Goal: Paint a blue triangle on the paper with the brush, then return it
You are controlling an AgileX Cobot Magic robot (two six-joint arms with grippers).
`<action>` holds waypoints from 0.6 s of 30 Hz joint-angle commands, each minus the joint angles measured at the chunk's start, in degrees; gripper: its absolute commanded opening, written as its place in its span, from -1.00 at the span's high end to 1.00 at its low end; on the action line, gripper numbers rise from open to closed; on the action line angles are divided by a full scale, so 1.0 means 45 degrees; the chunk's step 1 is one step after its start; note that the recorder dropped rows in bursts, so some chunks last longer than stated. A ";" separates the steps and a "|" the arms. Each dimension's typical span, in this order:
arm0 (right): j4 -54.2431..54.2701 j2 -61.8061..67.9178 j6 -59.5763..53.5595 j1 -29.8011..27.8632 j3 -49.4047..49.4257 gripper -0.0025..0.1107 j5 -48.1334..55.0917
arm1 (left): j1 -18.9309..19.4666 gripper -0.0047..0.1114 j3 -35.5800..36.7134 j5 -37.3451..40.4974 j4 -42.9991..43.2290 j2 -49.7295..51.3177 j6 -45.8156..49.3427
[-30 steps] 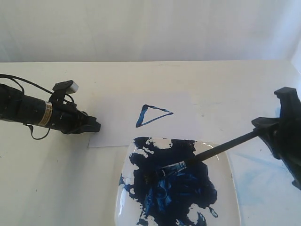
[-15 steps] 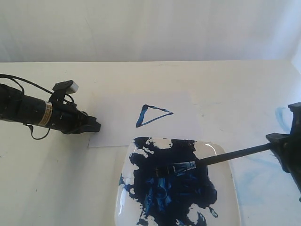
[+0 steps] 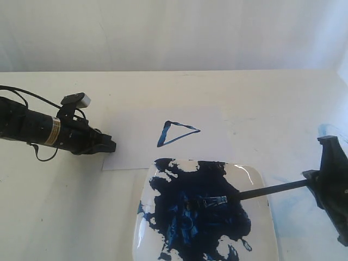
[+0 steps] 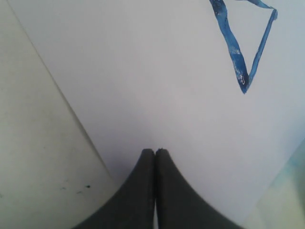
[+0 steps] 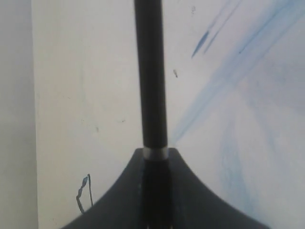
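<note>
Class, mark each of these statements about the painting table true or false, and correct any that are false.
1. A blue triangle is painted on the paper. True.
2. The tip of the brush is on the paper. False: it lies in the blue paint on the plate.
3. The right gripper is shut on the brush's handle. True.
4. The left gripper is wide open above the plate. False: its jaws are together, at the paper's left edge.

The left hand (image 4: 155,150), fingertips together, sits over the paper (image 4: 157,71) below the blue triangle (image 4: 232,47).
</note>
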 commanded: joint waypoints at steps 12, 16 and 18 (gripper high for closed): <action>0.1098 0.0322 -0.0999 -0.0139 0.0094 0.96 -0.0313 | -0.0016 0.92 -0.0042 0.0180 0.0178 0.0010 -0.0011; 0.1182 0.0322 -0.0999 -0.0139 0.0094 0.96 -0.0161 | -0.0016 0.92 -0.0042 0.0180 0.0178 0.0010 -0.0011; 0.1210 0.0322 -0.0999 -0.0139 0.0094 0.96 0.0126 | -0.0016 0.92 -0.0042 0.0180 0.0178 0.0010 -0.0011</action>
